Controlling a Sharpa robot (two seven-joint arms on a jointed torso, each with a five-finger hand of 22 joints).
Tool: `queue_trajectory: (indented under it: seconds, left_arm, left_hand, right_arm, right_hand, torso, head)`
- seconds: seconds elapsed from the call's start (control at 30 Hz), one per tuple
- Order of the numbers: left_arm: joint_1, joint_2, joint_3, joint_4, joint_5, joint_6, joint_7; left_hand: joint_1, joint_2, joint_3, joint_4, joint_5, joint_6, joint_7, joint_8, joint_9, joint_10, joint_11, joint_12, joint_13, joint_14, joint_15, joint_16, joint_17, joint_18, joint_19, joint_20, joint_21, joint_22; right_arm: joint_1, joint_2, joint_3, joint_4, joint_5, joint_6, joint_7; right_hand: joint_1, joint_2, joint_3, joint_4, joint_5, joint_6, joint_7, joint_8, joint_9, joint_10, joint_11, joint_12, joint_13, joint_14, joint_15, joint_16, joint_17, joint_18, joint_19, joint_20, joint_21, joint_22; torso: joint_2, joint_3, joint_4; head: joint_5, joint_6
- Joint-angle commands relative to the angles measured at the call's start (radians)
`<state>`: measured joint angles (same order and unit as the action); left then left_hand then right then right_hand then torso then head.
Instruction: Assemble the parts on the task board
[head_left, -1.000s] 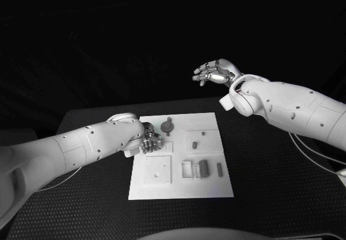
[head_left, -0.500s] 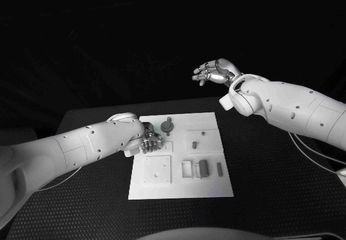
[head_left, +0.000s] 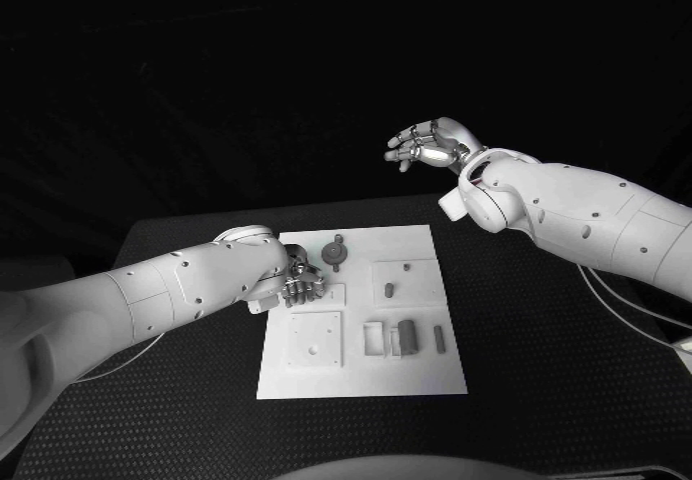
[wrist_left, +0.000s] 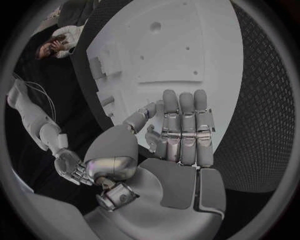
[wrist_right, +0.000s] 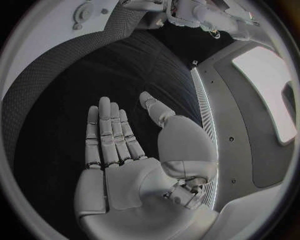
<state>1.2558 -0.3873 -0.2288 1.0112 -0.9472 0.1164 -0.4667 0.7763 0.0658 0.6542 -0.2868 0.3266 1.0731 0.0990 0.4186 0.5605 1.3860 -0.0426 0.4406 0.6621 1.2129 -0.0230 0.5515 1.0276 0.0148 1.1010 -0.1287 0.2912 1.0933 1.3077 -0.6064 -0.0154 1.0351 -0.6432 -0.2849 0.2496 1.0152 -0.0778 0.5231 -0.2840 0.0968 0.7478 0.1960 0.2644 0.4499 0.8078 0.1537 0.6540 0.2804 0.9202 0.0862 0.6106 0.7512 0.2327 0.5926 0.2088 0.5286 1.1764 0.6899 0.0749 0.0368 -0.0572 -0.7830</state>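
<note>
Task board (head_left: 361, 370): white plate on the black table (head_left: 548, 400), long axis running away from the robot, beneath and just beyond the left hand.

Left hand (head_left: 299, 282): low over the board's left edge, near its far end. Wrist view shows fingers (wrist_left: 186, 125) bent, thumb and index finger closed in a pinch, a small part held.

Right hand (head_left: 430, 146): raised well above and beyond the board's far right corner, well apart from all parts. Fingers (wrist_right: 107, 135) extended, palm bare, nothing held.

Round part with stem (head_left: 335, 252): just beside the left hand, on the side toward the board's middle; long axis along the board's length.

Small peg (head_left: 388, 291): lying in a square recess, farther from the left hand; long axis along the board's length.

Two bar-shaped parts (head_left: 407, 336): nearer end, lying lengthwise beside a slot.

Progress, judged: early. Most parts lie loose; whether any is seated cannot be told. Left hand already holds a small part at the board; nearly all assembly remains.
</note>
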Motion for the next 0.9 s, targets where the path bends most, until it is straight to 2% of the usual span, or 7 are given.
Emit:
queue_trajectory:
  seconds: [0.03, 0.57, 0.77, 0.9]
  left_arm:
    - [-0.004, -0.004, -0.004, -0.012, -0.009, 0.024, -0.008]
    - [-0.004, -0.007, -0.003, -0.015, -0.004, 0.035, -0.003]
    - [-0.004, -0.010, -0.003, -0.016, -0.007, 0.023, -0.004]
    - [-0.004, -0.009, -0.003, -0.015, -0.056, 0.013, -0.016]
  left_hand:
    - [0.011, 0.011, 0.007, -0.002, 0.011, 0.062, -0.052, 0.006, 0.004, 0.003, -0.008, 0.007, 0.002, -0.001, -0.007, 0.008, -0.002, 0.012, 0.008, 0.000, 0.007, 0.004]
    - [0.024, -0.001, 0.011, -0.002, 0.019, 0.071, -0.057, 0.012, 0.016, 0.010, -0.012, 0.018, 0.008, 0.002, -0.008, 0.029, -0.011, 0.015, 0.015, -0.002, 0.010, 0.019]
    - [0.029, -0.005, 0.009, -0.002, 0.033, 0.077, -0.061, 0.017, 0.027, 0.017, -0.017, 0.030, 0.014, 0.007, -0.010, 0.048, -0.017, 0.017, 0.024, -0.004, 0.015, 0.031]
    - [0.030, -0.007, 0.008, -0.002, 0.044, 0.080, -0.063, 0.019, 0.035, 0.018, -0.019, 0.038, 0.019, 0.008, -0.012, 0.061, -0.021, 0.018, 0.027, -0.005, 0.017, 0.039]
  right_arm:
    - [0.000, 0.001, 0.001, -0.001, -0.010, 0.012, 0.006]
    - [0.000, 0.002, 0.001, -0.003, -0.016, 0.015, 0.004]
    - [0.000, 0.001, 0.001, -0.002, -0.017, 0.014, 0.004]
    - [0.000, 0.000, 0.001, -0.001, -0.018, 0.015, 0.004]
  right_hand:
    - [0.001, 0.000, -0.003, 0.000, -0.001, 0.001, 0.026, 0.005, -0.001, -0.001, 0.005, -0.002, -0.002, -0.002, 0.004, -0.006, 0.001, -0.015, -0.005, -0.001, -0.005, 0.002]
    - [0.005, -0.001, -0.002, -0.001, -0.001, -0.001, 0.029, 0.004, -0.003, -0.001, 0.005, -0.001, -0.006, -0.002, 0.004, -0.009, 0.003, -0.015, -0.006, 0.000, -0.007, 0.003]
    - [0.006, 0.000, -0.002, -0.001, -0.001, -0.001, 0.029, 0.004, -0.004, -0.001, 0.005, -0.001, -0.007, -0.002, 0.005, -0.009, 0.003, -0.014, -0.007, 0.000, -0.007, 0.003]
    - [0.005, -0.001, -0.002, -0.001, -0.001, -0.001, 0.029, 0.004, -0.004, -0.001, 0.005, -0.001, -0.007, -0.002, 0.005, -0.010, 0.004, -0.015, -0.007, 0.000, -0.007, 0.003]
  torso:
    - [0.000, -0.0005, 0.0002]
    - [0.000, -0.0006, 0.0003]
    - [0.000, -0.0004, 0.0006]
    - [0.000, -0.0001, 0.0005]
  head:
    - [0.000, 0.000]
    - [-0.001, 0.001]
    - [-0.002, 0.001]
    - [-0.001, 0.000]
